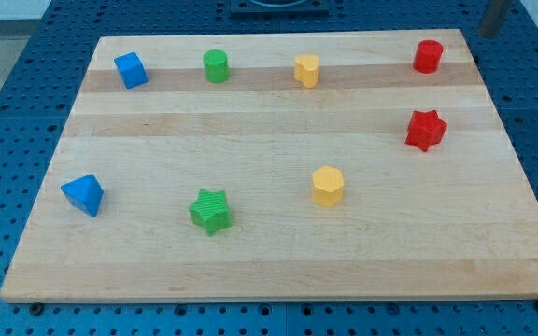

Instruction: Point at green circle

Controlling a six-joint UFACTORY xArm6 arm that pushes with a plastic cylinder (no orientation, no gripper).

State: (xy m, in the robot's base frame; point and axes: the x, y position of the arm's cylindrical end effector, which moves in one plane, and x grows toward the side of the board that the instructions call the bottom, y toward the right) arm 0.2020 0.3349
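So my tip (485, 35) is barely in shot, just a dark rod poking in at the view's top right corner, off the edge of the wooden worktop (278, 261) and not touching anything. There's no hand on this rig, so nothing opens, closes or holds; it's just the bare rod, empty. Closest to it is the red cylinder-ish block (427, 56) near the top right, and below that a red star (425, 129). Going left along the top row there's a yellow block (306, 70), heart-shaped, then the green circle (216, 66), which is the target, and then a blue cube (131, 70) at the far left of that row. The green circle stands alone, well apart from both neighbours. Down in the lower half you've got a blue triangle-like block (83, 194) on the left, a green star (211, 211) and a yellow hexagon-ish block (327, 186) nearer the middle. My read is that the pointing hasn't really started, since the tip is way over on the wrong side. Next move looks like a long sweep left along the top of the board, passing the red and yellow blocks without knocking them, then stopping just beside the green circle, not the green star.
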